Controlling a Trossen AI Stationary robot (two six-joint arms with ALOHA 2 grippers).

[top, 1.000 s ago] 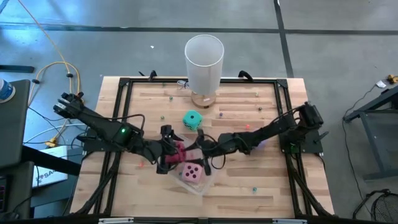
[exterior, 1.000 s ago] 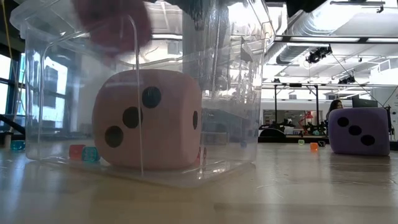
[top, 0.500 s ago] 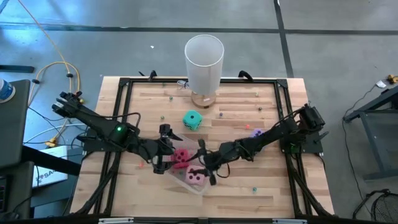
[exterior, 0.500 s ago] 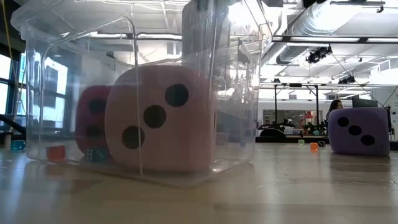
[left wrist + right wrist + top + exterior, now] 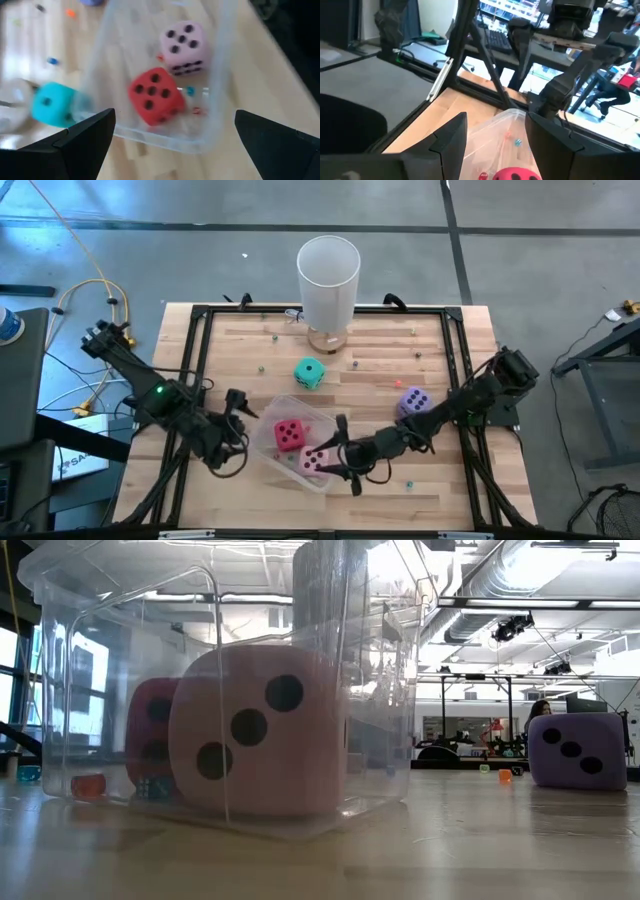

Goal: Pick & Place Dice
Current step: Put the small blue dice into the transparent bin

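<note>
Red die (image 5: 290, 434) and pink die (image 5: 316, 463) are seen lying side by side inside the clear plastic bin (image 5: 268, 442), at lower centre of the high view; both are released, touched by no pincer. In the low view the pink die (image 5: 258, 730) fills the bin's front, the red die (image 5: 150, 735) partly hidden behind it. A few tiny coloured beads (image 5: 88, 784) are noted on the bin floor. Teal die (image 5: 309, 373) rests on the bare surface (image 5: 380, 360) above the bin, near frame centre. Purple die (image 5: 412, 402) rests on the surface right of centre, close beside the right arm.

Left pincer (image 5: 238, 408) is held just left of the bin, fingers spread wide, empty; its wrist view looks down on the red die (image 5: 155, 96) and pink die (image 5: 182, 40). Right pincer (image 5: 338, 460) is placed at the bin's right edge beside the pink die, fingers partly apart; nothing is seen gripped between them.

Step judged: two dice placed, two remaining. Next move is judged to call for a pincer being brought over the teal or purple die, lowered astride it and closed.

A white cylinder (image 5: 328, 280) stands at upper centre. No legible writing is made out.
</note>
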